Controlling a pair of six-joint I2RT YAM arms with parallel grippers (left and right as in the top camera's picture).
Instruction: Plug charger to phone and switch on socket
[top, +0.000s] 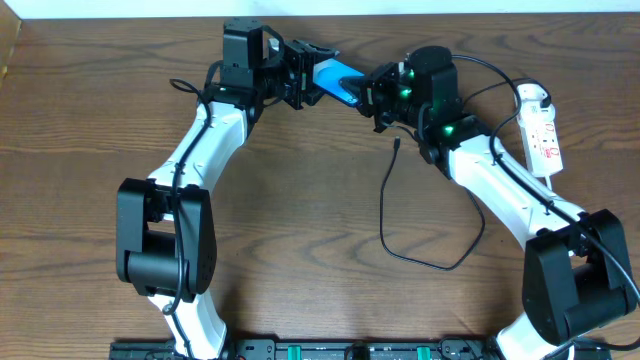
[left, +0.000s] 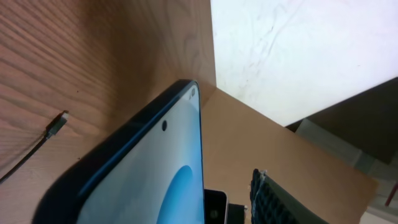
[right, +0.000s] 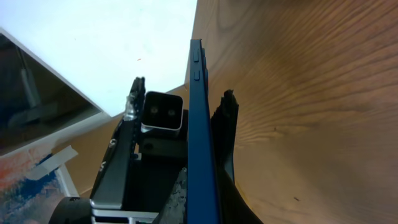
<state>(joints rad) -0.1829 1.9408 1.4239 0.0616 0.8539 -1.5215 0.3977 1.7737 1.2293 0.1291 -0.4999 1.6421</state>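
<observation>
The phone (top: 338, 82) is up off the counter (top: 300, 220) at the far middle, held between the two arms with its blue screen tilted. The right claw (top: 372, 97) is closed on one end of it. In the right wrist view the phone (right: 200, 124) shows edge-on, with a dark finger (right: 229, 118) pressed close beside it, and the lower part of the grip is cut off by the frame.

The left claw (top: 318, 78) stands partly open around the other end. In the left wrist view the phone (left: 143, 180) fills the lower left. One ribbed pad (left: 280, 202) sits clear of the phone's edge with a gap between them. The other finger is hidden behind the phone, so I cannot tell whether it touches.

The charger (top: 383, 215) lies loose on the counter below the phone. Its small black tip (top: 398, 143) is near the right claw but apart from the phone and plugged into nothing. The same tip (left: 58, 124) shows at the left edge of the left wrist view. The cable loops down and round, then disappears under the right arm.

The socket (top: 541, 130) lies at the right edge of the counter, partly covered by that arm. Its red markings are too small to tell how the switch stands, and I cannot tell whether the charger's plug is in it.
</observation>
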